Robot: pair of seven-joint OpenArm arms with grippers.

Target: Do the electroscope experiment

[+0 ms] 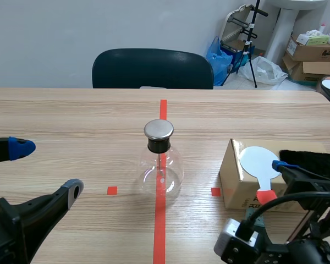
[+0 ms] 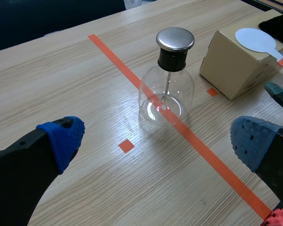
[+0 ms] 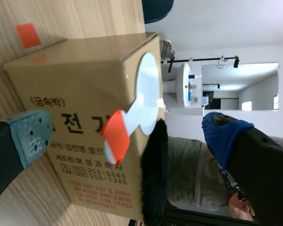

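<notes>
The electroscope (image 1: 159, 159) is a clear glass flask with a black stopper and a round metal cap, standing on the centre tape line. My left gripper (image 1: 47, 168) is open to its left and nearer the robot; in the left wrist view the flask (image 2: 167, 89) stands just ahead of the blue pads (image 2: 61, 141). A white paddle (image 1: 258, 161) with a red handle (image 1: 267, 196) lies on a cardboard box (image 1: 236, 181). My right gripper (image 3: 129, 134) is open, its fingers either side of the red handle (image 3: 115, 139) without touching it. A black fur cloth (image 1: 311, 161) lies on the box to the right of the paddle.
A dark chair (image 1: 152, 69) stands at the table's far edge. Cardboard boxes (image 1: 313, 52), bags and a stand sit on the floor at the back right. Small red tape squares (image 1: 112, 190) mark the table either side of the flask.
</notes>
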